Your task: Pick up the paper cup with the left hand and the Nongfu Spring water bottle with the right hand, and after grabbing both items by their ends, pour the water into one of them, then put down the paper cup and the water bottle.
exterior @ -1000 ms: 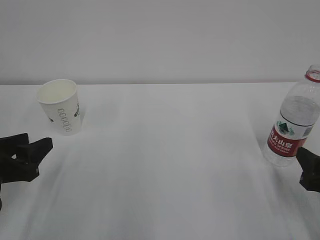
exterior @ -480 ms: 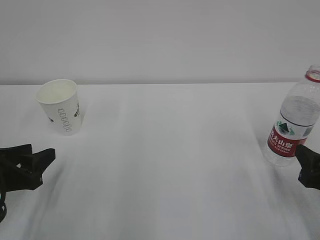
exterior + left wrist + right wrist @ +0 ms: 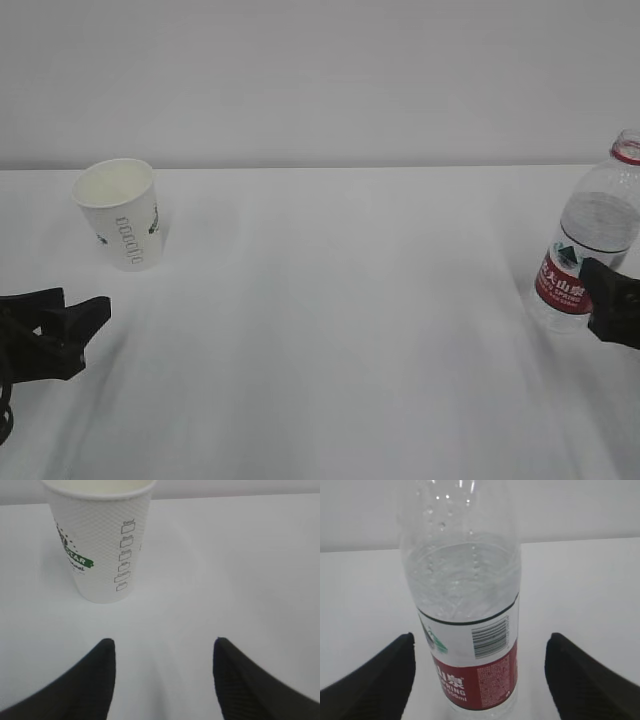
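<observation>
In the exterior view, the white worktop [image 3: 330,330] is bare across its wide middle. The cup [image 3: 121,212] stands upright at the far left, the bottle [image 3: 590,250] upright at the right edge, well apart. The left pincer [image 3: 70,330] sits low near the left edge, short of the cup, nothing in it. The right pincer [image 3: 610,300] overlaps the bottle's label at the frame edge; contact cannot be judged here.

In the left wrist view, the cup [image 3: 102,540], white with small boxes and a green mark, stands ahead of the left pincer [image 3: 162,652], whose jaws are spread, with bare worktop between.

In the right wrist view, the bottle [image 3: 465,610], red label low on its body, holds water [image 3: 460,580] to its shoulder. The right pincer [image 3: 480,655] has its jaws wide on either side, gaps showing.
</observation>
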You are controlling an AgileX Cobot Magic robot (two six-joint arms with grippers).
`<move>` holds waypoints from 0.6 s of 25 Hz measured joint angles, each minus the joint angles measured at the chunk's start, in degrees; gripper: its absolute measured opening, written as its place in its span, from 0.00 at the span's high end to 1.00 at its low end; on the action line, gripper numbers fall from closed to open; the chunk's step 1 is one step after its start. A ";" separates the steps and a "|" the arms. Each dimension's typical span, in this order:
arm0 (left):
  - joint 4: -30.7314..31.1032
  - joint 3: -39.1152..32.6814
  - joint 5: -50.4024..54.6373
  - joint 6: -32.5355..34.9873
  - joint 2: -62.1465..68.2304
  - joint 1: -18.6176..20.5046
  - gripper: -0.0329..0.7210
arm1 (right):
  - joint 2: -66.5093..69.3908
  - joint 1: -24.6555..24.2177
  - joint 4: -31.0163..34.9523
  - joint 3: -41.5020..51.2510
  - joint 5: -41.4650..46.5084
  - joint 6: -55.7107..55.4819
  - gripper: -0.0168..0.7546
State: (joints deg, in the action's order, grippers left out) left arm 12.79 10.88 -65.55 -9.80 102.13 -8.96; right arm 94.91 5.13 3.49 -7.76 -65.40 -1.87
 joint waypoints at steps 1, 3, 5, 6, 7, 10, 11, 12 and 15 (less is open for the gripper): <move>0.00 0.00 0.00 0.00 0.00 0.00 0.36 | 0.00 0.00 0.00 -0.05 0.00 0.00 0.18; 0.00 0.00 0.00 0.00 0.00 0.00 0.36 | 0.00 0.00 0.00 -0.14 0.00 0.00 0.17; 0.00 0.00 0.00 0.00 0.00 0.00 0.36 | 0.50 0.00 0.00 -0.28 -0.09 0.00 0.17; 0.00 0.00 0.00 0.00 0.00 0.00 0.36 | 1.31 0.00 0.00 -0.67 -0.09 0.00 0.17; 0.00 0.00 -0.09 0.00 0.00 0.00 0.36 | 2.38 0.00 0.00 -1.18 -0.09 0.00 0.17; 0.00 0.00 -0.09 0.00 0.00 0.00 0.36 | 5.50 0.00 0.00 -2.95 -0.09 -0.23 0.17; 0.00 0.00 -0.09 0.00 0.00 0.00 0.36 | 6.33 0.00 -0.07 -3.39 -0.09 -0.55 0.17; 0.00 0.00 -0.13 0.00 0.00 0.00 0.36 | 6.81 0.00 -0.07 -3.95 -0.09 -0.95 0.17; 0.00 0.00 -0.22 0.00 0.00 0.00 0.36 | 8.16 0.00 -0.12 -5.45 -0.13 -1.17 0.17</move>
State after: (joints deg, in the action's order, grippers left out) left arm 12.79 10.88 -65.77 -9.80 102.13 -8.96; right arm 103.07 5.13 3.37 -13.22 -65.53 -3.04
